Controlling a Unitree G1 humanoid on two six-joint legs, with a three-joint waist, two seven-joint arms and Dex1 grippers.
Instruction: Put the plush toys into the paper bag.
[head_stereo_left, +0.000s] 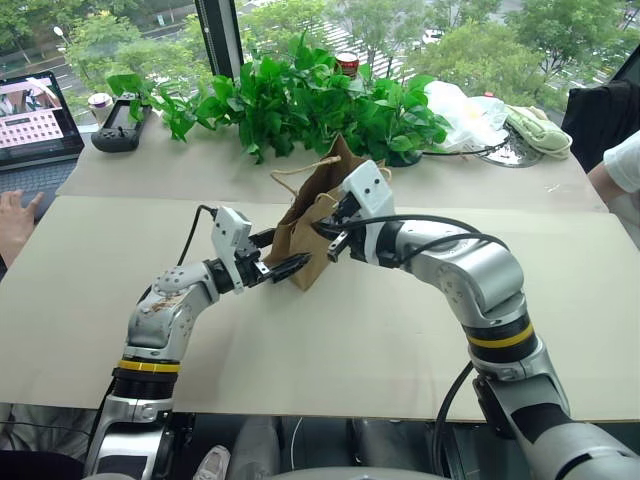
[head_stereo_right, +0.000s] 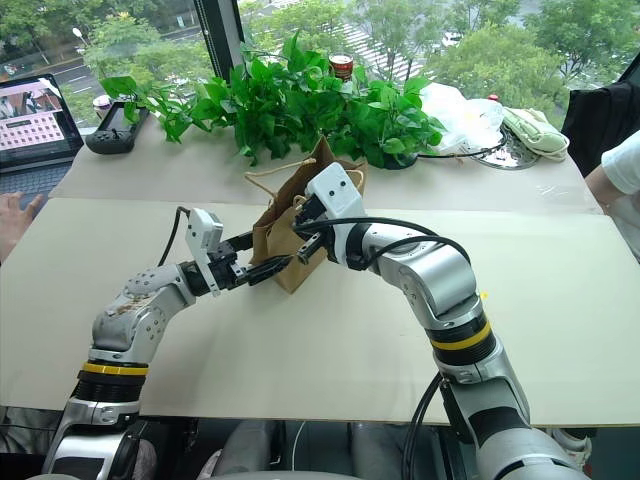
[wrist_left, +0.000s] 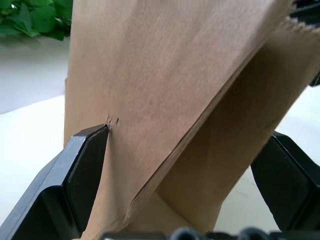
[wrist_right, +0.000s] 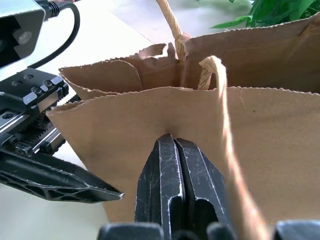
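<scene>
The brown kraft paper bag (head_stereo_left: 312, 225) is standing upright near the middle of the pale surface (head_stereo_left: 400, 330), in front of a row of leafy green plants (head_stereo_left: 300, 100). The right tool (head_stereo_left: 338, 232) is resting with its two black fingers (wrist_right: 175, 185) pressed together against the bag's near wall just below the serrated rim; whether a fold of paper is being pinched between them cannot be told from these views. The left tool (head_stereo_left: 285, 266) is approaching level from the bag's side with its jaws spread wide, one finger (wrist_left: 82, 170) touching the bag's broad face and the other standing clear beyond the creased side panel, so the bag's lower part is lying between them without being clamped. The tan cord handles (wrist_right: 172, 27) are looping above the open mouth. Neither plush toy is appearing on the surface, and the bag's interior is hidden, so the stage of the task is probably one of steadying or opening the bag; whether any toy is already inside cannot be judged.
</scene>
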